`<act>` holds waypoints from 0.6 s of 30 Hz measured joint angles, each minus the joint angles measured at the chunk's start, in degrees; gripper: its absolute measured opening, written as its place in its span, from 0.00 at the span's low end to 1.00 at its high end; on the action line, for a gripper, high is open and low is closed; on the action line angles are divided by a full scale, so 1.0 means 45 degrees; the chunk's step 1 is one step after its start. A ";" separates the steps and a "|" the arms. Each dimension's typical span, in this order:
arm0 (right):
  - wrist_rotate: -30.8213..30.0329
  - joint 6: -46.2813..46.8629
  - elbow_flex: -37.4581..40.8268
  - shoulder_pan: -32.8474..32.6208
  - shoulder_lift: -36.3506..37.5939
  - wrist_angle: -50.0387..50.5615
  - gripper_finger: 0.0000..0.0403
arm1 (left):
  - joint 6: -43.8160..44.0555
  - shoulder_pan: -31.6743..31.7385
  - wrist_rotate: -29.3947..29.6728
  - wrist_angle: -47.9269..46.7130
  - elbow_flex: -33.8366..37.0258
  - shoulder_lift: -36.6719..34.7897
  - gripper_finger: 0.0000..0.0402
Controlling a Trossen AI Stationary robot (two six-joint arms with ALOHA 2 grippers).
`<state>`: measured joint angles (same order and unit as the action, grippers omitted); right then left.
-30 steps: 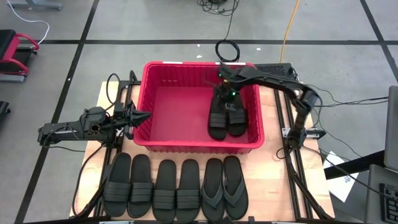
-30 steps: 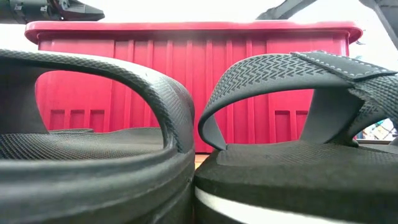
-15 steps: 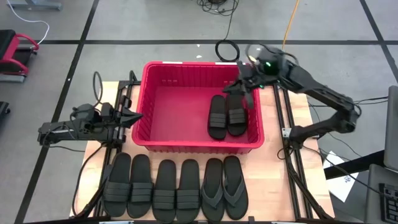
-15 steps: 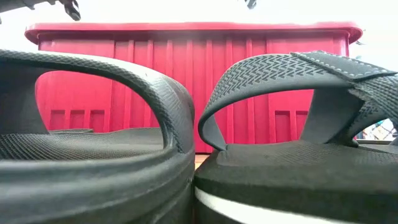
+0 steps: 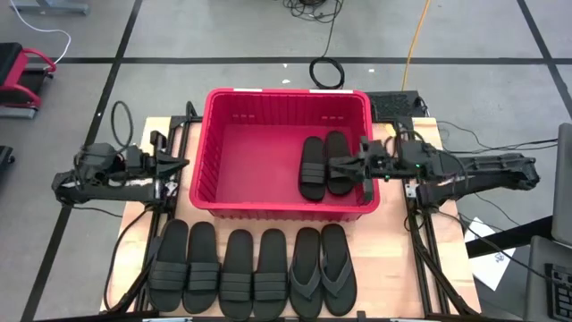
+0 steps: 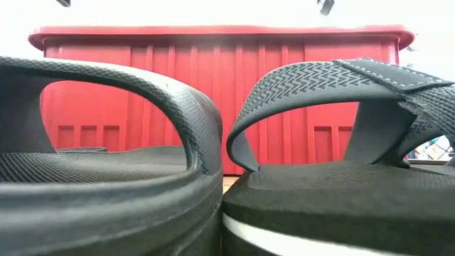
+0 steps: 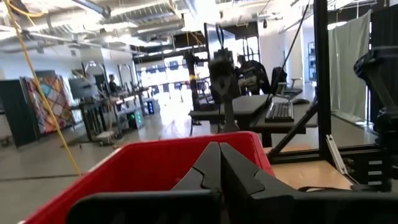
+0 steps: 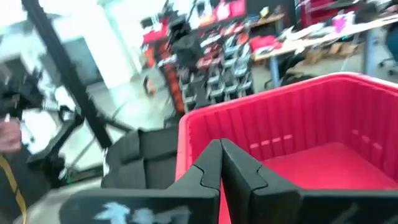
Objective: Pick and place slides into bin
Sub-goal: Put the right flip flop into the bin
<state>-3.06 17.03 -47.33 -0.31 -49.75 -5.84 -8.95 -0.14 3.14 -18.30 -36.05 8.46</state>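
We see red bin (image 5: 284, 101) on table, two slides (image 5: 323, 166) inside at its right. Six more slides (image 5: 252, 271) lined up in front. Left gripper (image 5: 185, 164) beside bin, fingers pressed together. Right gripper (image 5: 332, 165) over bin's right rim, pressed together, empty.

Eight slides (image 5: 252, 286) in all: six on the table (two thong-style), two in the bin (image 5: 250, 152). One bin.
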 joint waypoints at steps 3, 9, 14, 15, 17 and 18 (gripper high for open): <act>-0.0845 0.0146 0.1047 -0.0148 0.1182 -0.0261 0.00 | 0.0054 0.0005 0.0088 -0.0374 0.0000 -0.0594 0.00; -0.2041 -0.0438 0.1897 -0.0203 0.3109 0.0101 0.00 | 0.0476 0.0005 0.0087 -0.1458 0.0000 -0.1776 0.00; -0.2733 -0.0633 0.2602 -0.0211 0.4555 0.0116 0.00 | 0.0697 0.0014 -0.0277 -0.1883 0.0015 -0.1819 0.00; -0.2916 -0.0648 0.2768 -0.0201 0.4847 0.0114 0.00 | 0.0698 0.0014 -0.0416 -0.1898 0.0015 -0.1818 0.00; -0.3289 -0.0649 0.3124 -0.0201 0.5380 0.0121 0.00 | 0.0725 0.0014 -0.0443 -0.2108 0.0015 -0.1819 0.00; -0.3353 -0.0638 0.3258 -0.0201 0.5611 0.0126 0.00 | 0.0735 0.0014 -0.0443 -0.2156 0.0019 -0.1819 0.00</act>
<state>-18.14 14.16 -32.67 -1.21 -24.50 -5.28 -5.64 -0.08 1.15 -28.00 -35.97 0.27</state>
